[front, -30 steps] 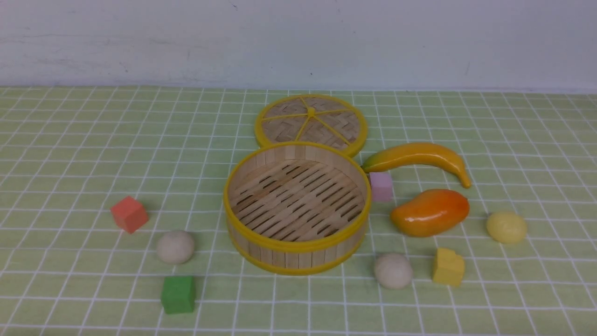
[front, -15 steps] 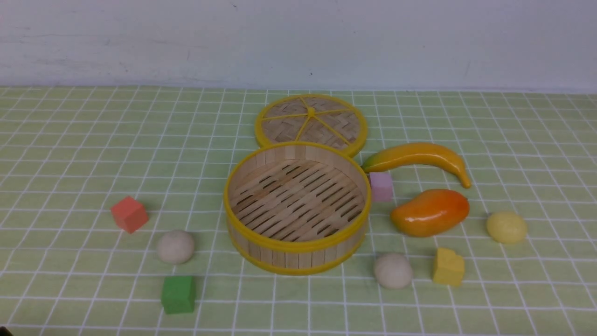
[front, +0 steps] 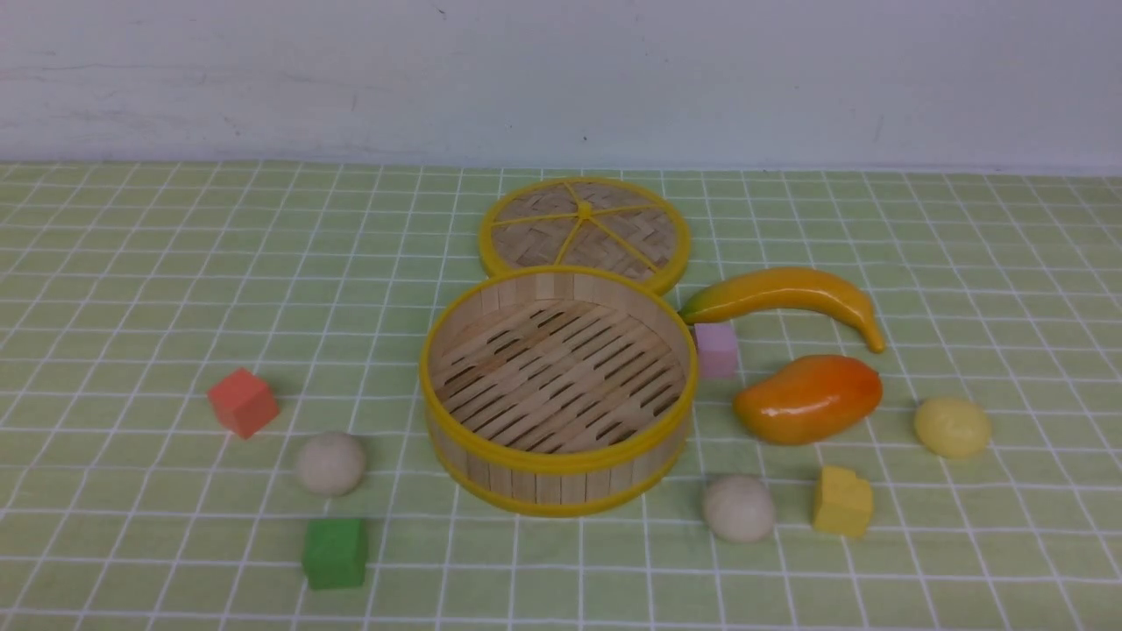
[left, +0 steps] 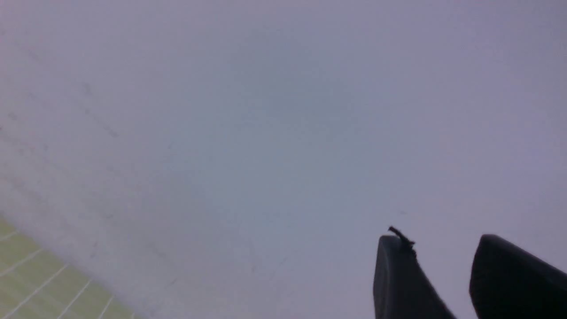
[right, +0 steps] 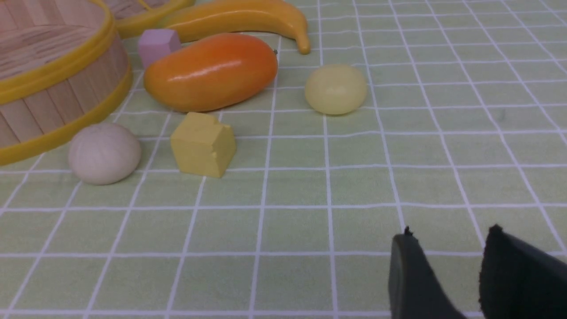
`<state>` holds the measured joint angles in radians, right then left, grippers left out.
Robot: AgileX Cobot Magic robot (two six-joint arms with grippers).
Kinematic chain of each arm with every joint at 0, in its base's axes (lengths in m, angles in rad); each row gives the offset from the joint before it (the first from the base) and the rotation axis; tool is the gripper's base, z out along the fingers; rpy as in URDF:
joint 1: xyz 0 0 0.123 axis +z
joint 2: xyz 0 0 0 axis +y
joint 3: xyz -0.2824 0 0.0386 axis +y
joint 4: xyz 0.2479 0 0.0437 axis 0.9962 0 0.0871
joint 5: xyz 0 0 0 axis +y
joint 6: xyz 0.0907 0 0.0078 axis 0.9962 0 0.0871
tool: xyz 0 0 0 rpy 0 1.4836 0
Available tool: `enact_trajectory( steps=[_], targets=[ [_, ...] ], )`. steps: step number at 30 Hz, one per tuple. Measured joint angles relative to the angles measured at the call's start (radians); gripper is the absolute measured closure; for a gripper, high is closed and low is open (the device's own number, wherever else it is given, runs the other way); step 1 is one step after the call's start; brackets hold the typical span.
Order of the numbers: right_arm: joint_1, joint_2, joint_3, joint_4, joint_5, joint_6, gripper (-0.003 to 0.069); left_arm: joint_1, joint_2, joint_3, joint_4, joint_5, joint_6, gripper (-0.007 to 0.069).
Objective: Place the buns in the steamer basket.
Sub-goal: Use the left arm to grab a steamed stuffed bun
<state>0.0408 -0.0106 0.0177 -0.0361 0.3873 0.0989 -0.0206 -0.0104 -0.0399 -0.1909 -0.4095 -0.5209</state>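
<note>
Around empty steamer basket (front: 561, 462), nothing loaded: left beige bun (front: 330, 463) at 8 o'clock, right beige bun (front: 739, 507) at 4, yellow bun (front: 952, 426) at 3, past mango (front: 806, 399). Likely light, smooth, prone to roll; pinch across widest middle. Left gripper (left: 440, 248), right gripper (right: 449, 241): jaws apart, empty.

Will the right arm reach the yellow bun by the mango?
Probably yes: the yellow bun sits apart from the mango, with nothing between it and the right claw.

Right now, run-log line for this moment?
stage: not started | left bun, near bun, yellow bun: on cloth | steamer basket: empty | left gripper, right gripper: open
</note>
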Motion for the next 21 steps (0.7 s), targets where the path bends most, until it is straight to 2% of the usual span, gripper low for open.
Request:
enact_trajectory(
  steps=[2,7,10,15,18,21],
  targets=[
    [0.0,0.0,0.0,0.0,0.0,0.0,0.0419,0.0,0.0,-0.056,0.003,0.025,0.002,0.0386],
    [0.0,0.0,0.0,0.0,0.0,0.0,0.0419,0.0,0.144,-0.397,0.014,0.228,0.067,0.0386],
    [0.0,0.0,0.0,0.0,0.0,0.0,0.0419,0.0,0.304,-0.611,0.015,0.484,0.078,0.0386],
    [0.0,0.0,0.0,0.0,0.0,0.0,0.0419,0.0,0.557,-0.794,0.024,0.867,0.078,0.0386],
    [0.0,0.0,0.0,0.0,0.0,0.0,0.0419,0.0,0.669,-0.808,0.039,0.933,0.078,0.0386],
    [0.0,0.0,0.0,0.0,0.0,0.0,0.0419,-0.01,0.78,-0.808,0.042,0.931,0.074,0.0386]
  ],
)
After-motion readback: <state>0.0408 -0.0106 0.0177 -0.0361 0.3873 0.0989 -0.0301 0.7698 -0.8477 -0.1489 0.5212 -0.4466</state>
